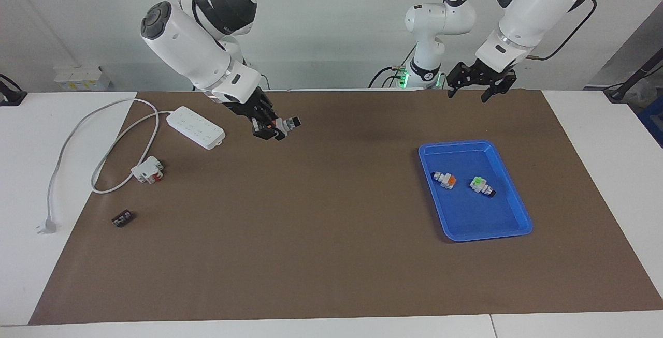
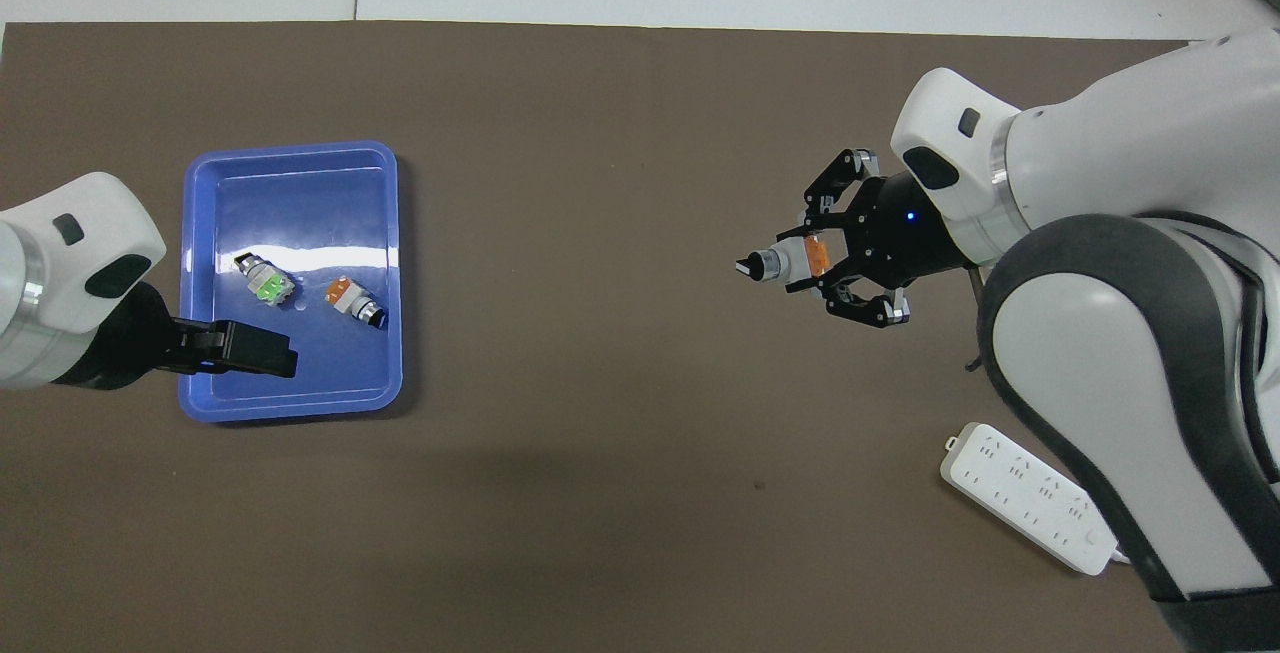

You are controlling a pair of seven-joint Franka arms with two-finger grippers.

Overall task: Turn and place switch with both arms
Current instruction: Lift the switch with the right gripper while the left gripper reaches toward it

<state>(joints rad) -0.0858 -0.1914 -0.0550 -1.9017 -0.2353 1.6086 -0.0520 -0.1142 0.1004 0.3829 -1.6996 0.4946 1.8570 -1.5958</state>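
Handover step, looks like: small white plastic switch with black knob (image 2: 775,262) is clamped in right gripper (image 2: 805,263), aloft near the robots' desk edge. Left gripper (image 1: 480,85), open and empty, is needed to receive it.

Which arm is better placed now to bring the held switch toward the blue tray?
Right. The right gripper is shut on the switch, raised over the mat near the power strip. The left gripper holds nothing, near the blue tray, so it could probably receive the switch there.
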